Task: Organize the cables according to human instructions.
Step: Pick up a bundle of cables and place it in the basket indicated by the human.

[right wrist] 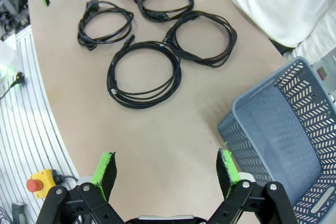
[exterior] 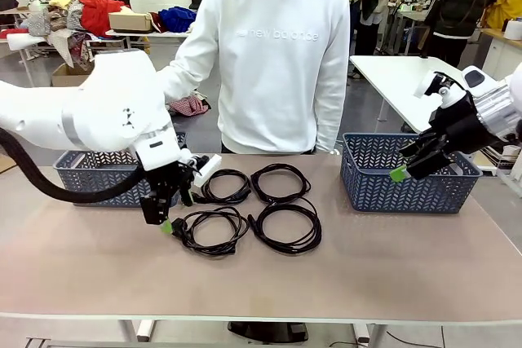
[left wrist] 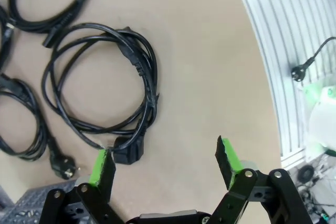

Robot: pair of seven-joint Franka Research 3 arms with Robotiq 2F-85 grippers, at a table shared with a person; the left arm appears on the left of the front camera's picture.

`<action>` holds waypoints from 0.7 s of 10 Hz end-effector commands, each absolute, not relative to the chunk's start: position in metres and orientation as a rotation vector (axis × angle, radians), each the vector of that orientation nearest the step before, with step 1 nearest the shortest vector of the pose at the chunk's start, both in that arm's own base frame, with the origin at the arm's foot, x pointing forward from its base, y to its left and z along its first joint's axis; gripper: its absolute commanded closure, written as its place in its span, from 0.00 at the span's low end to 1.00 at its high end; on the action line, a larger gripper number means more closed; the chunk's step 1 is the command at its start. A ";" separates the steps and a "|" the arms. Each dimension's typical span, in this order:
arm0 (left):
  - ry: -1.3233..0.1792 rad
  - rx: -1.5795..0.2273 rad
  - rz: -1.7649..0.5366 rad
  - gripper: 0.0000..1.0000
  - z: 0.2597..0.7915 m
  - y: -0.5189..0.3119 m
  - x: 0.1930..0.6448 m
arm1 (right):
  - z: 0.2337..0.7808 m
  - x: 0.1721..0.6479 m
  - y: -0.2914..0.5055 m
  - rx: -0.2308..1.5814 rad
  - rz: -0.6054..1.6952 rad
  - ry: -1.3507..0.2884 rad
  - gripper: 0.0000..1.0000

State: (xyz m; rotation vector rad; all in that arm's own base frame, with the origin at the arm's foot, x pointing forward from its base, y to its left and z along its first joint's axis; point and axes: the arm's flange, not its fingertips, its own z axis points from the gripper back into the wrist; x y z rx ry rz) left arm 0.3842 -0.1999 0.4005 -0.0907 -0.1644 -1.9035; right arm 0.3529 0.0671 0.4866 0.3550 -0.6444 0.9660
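Four black coiled cables lie in a two-by-two group mid-table: back left (exterior: 232, 199), back right (exterior: 303, 185), front left (exterior: 212, 248), front right (exterior: 289, 248). My left gripper (exterior: 165, 216) hangs open just above the left edge of the front-left coil. In the left wrist view that coil (left wrist: 151, 85) lies ahead of the open gripper (left wrist: 165, 163), its plug by the left fingertip (left wrist: 101, 165). My right gripper (exterior: 408, 165) is open and holds nothing, raised at the right basket's near-left corner. From the right wrist, the gripper (right wrist: 165, 169) looks down at bare table, with the coils (right wrist: 110, 77) beyond.
A blue-grey basket (exterior: 391, 189) stands at the right, another (exterior: 90, 173) at the left behind my left arm. A person in a white sweatshirt (exterior: 277, 55) stands at the far side. A red stop button (right wrist: 34, 184) sits off the table's edge.
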 end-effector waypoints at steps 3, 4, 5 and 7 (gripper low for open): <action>-0.136 0.038 -1.924 0.00 0.364 -0.215 0.373 | 0.485 0.356 0.065 0.374 0.989 -0.659 0.00; -0.120 0.065 -1.931 0.00 0.355 -0.220 0.373 | 0.485 0.356 0.065 0.374 0.989 -0.659 0.00; -0.108 0.089 -1.934 0.00 0.347 -0.225 0.373 | 0.485 0.356 0.065 0.374 0.989 -0.659 0.00; -0.090 0.117 -1.940 0.00 0.336 -0.232 0.374 | 0.485 0.356 0.065 0.374 0.989 -0.659 0.00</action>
